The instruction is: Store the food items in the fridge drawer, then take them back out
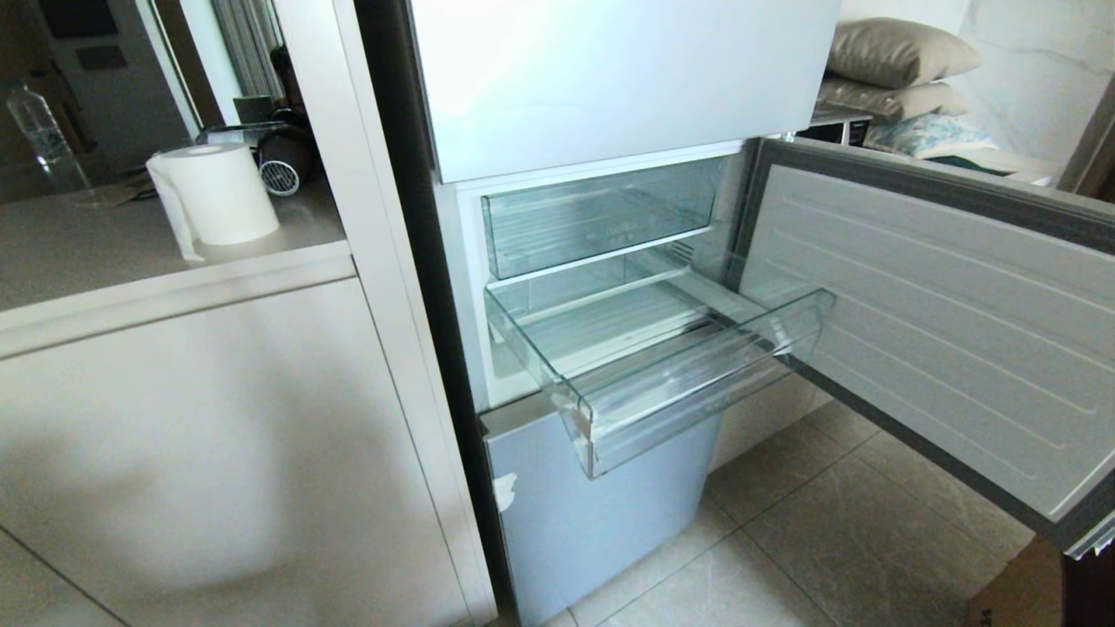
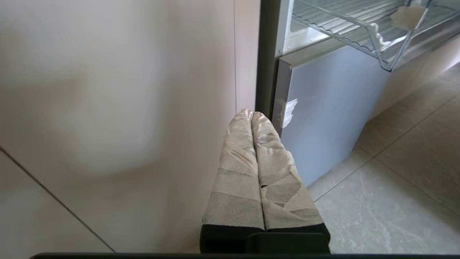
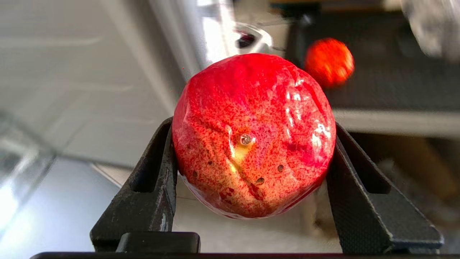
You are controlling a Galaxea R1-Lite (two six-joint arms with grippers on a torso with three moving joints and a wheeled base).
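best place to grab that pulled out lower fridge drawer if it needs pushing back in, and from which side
Take the fridge drawer by its thick front lip, near the middle, coming straight at the front. The lip juts out clear of the fridge, while the open door crowds its right end. The right gripper is clamped on the red fruit; the left gripper is shut.

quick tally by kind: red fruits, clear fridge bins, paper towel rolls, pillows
Red fruits: 2, an apple-like fruit in the right gripper and a blurred one behind.
Clear fridge bins: 2, upper bin and pulled-out fridge drawer.
Paper towel rolls: 1.
Pillows: 3.
Total: 8
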